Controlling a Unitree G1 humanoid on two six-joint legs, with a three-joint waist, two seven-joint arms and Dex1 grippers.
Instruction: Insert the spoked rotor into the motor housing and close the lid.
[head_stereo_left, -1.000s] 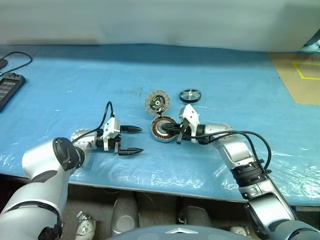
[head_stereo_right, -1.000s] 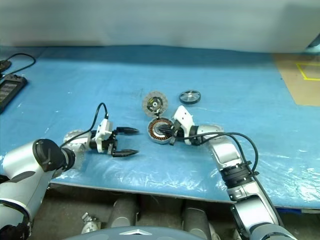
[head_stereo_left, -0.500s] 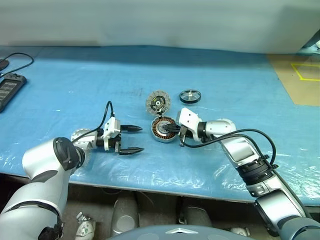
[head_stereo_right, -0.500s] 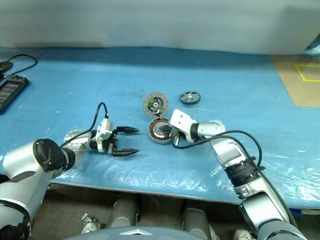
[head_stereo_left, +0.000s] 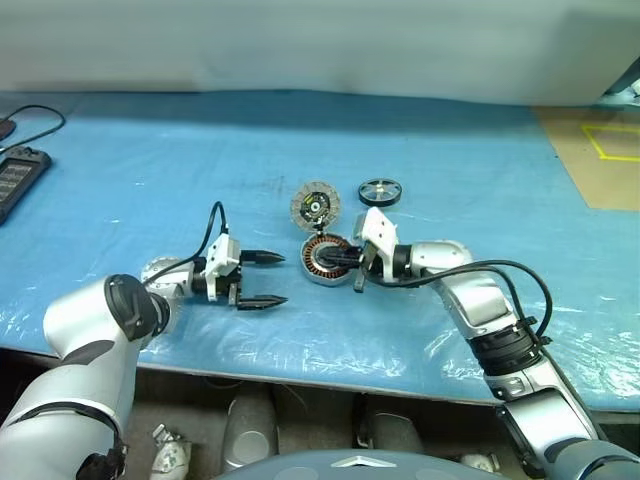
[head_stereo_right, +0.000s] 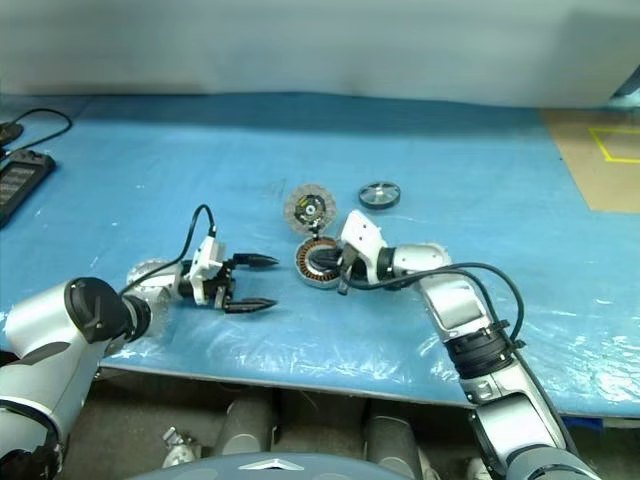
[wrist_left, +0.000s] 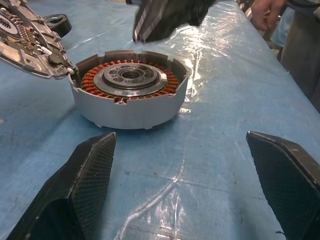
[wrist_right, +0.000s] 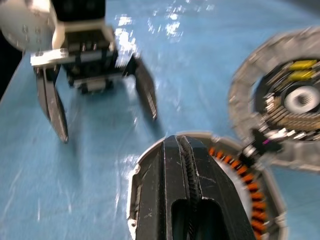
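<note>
The motor housing (head_stereo_left: 327, 258) sits open on the blue-covered table (head_stereo_left: 150, 170), copper windings showing, with the lid (head_stereo_left: 315, 206) swung back just behind it and joined at the housing's far edge. The spoked rotor (head_stereo_left: 380, 191) lies flat on the table, apart from both, beyond the housing and toward the robot's right. The right hand (head_stereo_left: 345, 262), its fingers pressed together and holding nothing, hovers over the housing's near right rim, pointing left across it. The left hand (head_stereo_left: 265, 279) rests level well to the housing's left, spread wide and empty, its fingers pointing at the housing. The rotor is not yet picked up, and the right hand is plainly the nearer: the wheel lies just behind and to the right of its wrist, so it would need to pull back, open and reach beyond the housing.
</note>
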